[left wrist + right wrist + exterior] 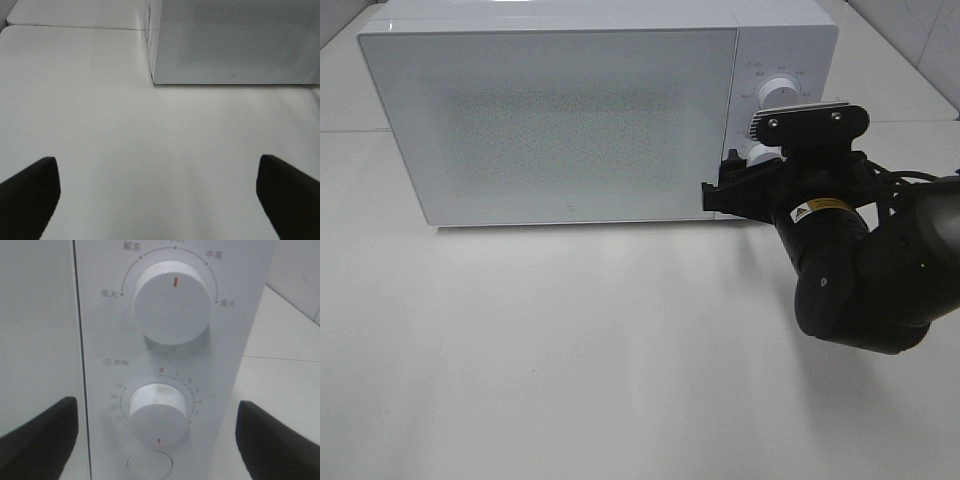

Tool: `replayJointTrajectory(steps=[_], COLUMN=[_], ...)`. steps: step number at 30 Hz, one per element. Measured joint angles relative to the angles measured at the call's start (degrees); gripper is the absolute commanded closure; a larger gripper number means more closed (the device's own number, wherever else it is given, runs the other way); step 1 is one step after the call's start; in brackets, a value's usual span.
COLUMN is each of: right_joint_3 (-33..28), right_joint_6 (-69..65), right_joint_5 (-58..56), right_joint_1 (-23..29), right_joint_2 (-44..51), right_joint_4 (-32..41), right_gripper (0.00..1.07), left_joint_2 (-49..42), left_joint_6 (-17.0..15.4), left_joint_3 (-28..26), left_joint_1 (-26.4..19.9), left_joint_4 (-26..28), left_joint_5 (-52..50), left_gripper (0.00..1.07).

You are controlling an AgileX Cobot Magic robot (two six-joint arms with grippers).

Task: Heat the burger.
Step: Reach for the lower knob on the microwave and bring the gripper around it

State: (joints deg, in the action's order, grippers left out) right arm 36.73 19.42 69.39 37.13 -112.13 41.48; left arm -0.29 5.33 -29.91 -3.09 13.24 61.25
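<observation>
The burger is out of view. The white microwave [560,110] stands with its door shut, and I cannot see through the frosted window. My right gripper [738,175] is open just in front of the control panel. In the right wrist view, the right gripper [157,440] has its dark fingers [40,432] either side of the lower timer knob [159,412], not touching it. The knob's red mark points down, away from 0. My left gripper [159,197] is open and empty over bare table, short of the microwave's front left corner [152,75].
The upper power knob [172,302] has its red mark pointing up. A round button [150,465] sits below the timer knob. The white table [570,350] stretches in front of the microwave. The right arm's black body [860,280] hangs over the table's right side.
</observation>
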Motion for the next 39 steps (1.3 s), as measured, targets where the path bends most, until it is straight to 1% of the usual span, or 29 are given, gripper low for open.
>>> replayJointTrajectory(steps=[5, 11, 17, 29, 32, 34, 35, 36, 37, 38, 39], right_joint_3=[2.1, 4.0, 5.1, 6.0, 6.0, 6.0, 6.0, 6.0, 6.0, 6.0, 6.0], right_joint_6=[-0.7, -2.0, -2.2, -2.4, -2.6, -2.6, -2.6, -2.6, -2.6, -2.6, -2.6], right_joint_5=[0.0, -0.1, -0.1, -1.3, -1.5, -1.8, -1.8, -1.9, -1.9, -2.0, -2.0], right_joint_1=[-0.6, -3.4, -3.7, -4.7, -4.7, -4.7, -4.7, -4.7, -4.7, -4.7, -4.7], right_joint_2=[-2.5, -4.8, -6.5, -6.5, -6.5, -6.5, -6.5, -6.5, -6.5, -6.5, -6.5], right_joint_4=[-0.8, -2.9, -3.6, -5.6, -5.6, -5.7, -5.7, -5.8, -5.8, -5.8, -5.8], right_gripper=[0.31, 0.31, 0.31, 0.31, 0.34, 0.43, 0.43, 0.54, 0.54, 0.67, 0.67], left_joint_2=[0.0, 0.0, 0.0, 0.0, 0.0, 0.0, 0.0, 0.0, 0.0, 0.0, 0.0], left_joint_6=[0.0, 0.0, 0.0, 0.0, 0.0, 0.0, 0.0, 0.0, 0.0, 0.0, 0.0], left_joint_3=[0.0, 0.0, 0.0, 0.0, 0.0, 0.0, 0.0, 0.0, 0.0, 0.0, 0.0], left_joint_1=[0.0, 0.0, 0.0, 0.0, 0.0, 0.0, 0.0, 0.0, 0.0, 0.0, 0.0], left_joint_4=[0.0, 0.0, 0.0, 0.1, 0.1, 0.1, 0.1, 0.1, 0.1, 0.1, 0.1], left_joint_5=[0.0, 0.0, 0.0, 0.0, 0.0, 0.0, 0.0, 0.0, 0.0, 0.0, 0.0], left_gripper=[0.06, 0.06, 0.06, 0.06, 0.06, 0.06, 0.06, 0.06, 0.06, 0.06, 0.06])
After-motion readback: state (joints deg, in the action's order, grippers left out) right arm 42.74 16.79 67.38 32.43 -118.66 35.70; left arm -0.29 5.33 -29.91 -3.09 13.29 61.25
